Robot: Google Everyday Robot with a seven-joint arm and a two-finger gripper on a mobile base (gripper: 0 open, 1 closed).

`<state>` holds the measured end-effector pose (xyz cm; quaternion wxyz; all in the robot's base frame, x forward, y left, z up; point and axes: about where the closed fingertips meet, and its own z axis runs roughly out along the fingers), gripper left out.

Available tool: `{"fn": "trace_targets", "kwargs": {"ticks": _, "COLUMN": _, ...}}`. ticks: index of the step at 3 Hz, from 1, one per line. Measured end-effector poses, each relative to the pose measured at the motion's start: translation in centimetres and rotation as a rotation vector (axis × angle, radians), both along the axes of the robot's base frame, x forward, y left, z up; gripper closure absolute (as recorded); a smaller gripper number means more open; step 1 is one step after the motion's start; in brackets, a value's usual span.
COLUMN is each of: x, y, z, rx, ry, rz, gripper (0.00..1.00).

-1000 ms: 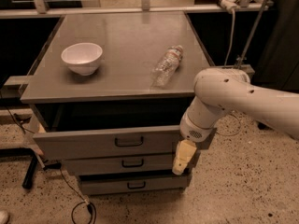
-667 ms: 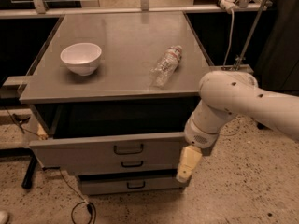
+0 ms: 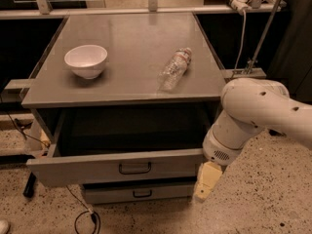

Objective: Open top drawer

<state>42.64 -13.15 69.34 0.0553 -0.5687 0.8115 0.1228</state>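
The top drawer [image 3: 87, 169] stands pulled well out from under the grey tabletop, and its deep dark tray [image 3: 131, 130] is exposed. Its small black loop handle [image 3: 135, 168] sits at the middle of the wide grey front. My gripper [image 3: 205, 183] hangs from the white arm [image 3: 253, 116] at the right end of the drawer front, down by its lower corner. I cannot tell whether it touches the front.
A narrower grey drawer [image 3: 141, 193] with a black handle sits shut below. A white bowl [image 3: 86, 60] and a clear plastic bottle [image 3: 174, 68] lying on its side are on the tabletop [image 3: 131, 33]. Cables [image 3: 83, 218] trail on the speckled floor at the left.
The top drawer has slid further out toward the camera, exposing more of the tray. My arm and gripper have moved out with its right end.
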Motion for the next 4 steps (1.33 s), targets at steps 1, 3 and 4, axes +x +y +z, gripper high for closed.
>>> {"fn": "trace_targets", "kwargs": {"ticks": 1, "x": 0.6, "y": 0.6, "z": 1.3, "rx": -0.006, "ry": -0.04, "rz": 0.012, "gripper": 0.0}}
{"fn": "trace_targets", "kwargs": {"ticks": 3, "x": -2.1, "y": 0.6, "z": -1.5, "rx": -0.043, "ry": 0.035, "rz": 0.03, "gripper": 0.0}}
{"fn": "trace_targets", "kwargs": {"ticks": 4, "x": -2.7, "y": 0.4, "z": -1.8, "rx": -0.05, "ry": 0.054, "rz": 0.032, "gripper": 0.0}}
